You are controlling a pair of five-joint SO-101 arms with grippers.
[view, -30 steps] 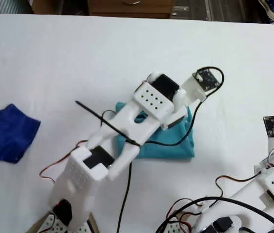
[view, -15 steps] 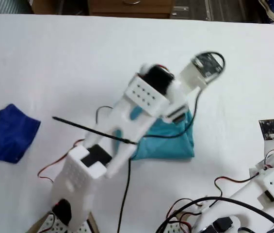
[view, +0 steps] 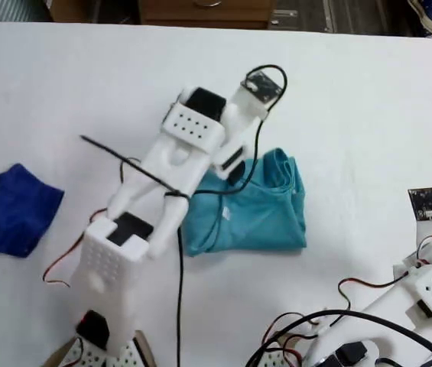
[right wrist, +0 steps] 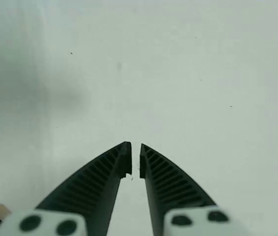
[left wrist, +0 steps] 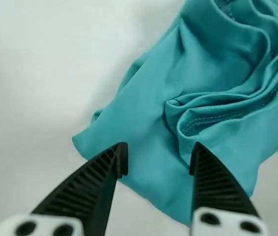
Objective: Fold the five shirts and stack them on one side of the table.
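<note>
A blue shirt (view: 8, 219) lies bunched at the left edge of the white tabletop (view: 353, 99), and that edge cuts part of it off. It is well apart from the other garment.

Next comes the left arm (view: 151, 206), which rises from the near edge and slants out over the middle. A black cable (view: 178, 298) hangs along it. From above, the arm's white body hides the left jaws. The left wrist view shows them partly open with nothing between them, poised over the edge of the teal shirt (left wrist: 212, 93). Whether the tips touch the cloth cannot be made out.

The teal shirt (view: 258, 210) sits just right of centre, roughly folded and rumpled. The arm covers its far-left corner.

At the lower right, the right arm (view: 414, 302) is cut off by the frame. The right jaws are all but closed, with a thin slit between the tips, holding nothing over bare tabletop (right wrist: 178, 73).

Beyond the far edge, wooden furniture (view: 208, 11) is cropped at the top.
</note>
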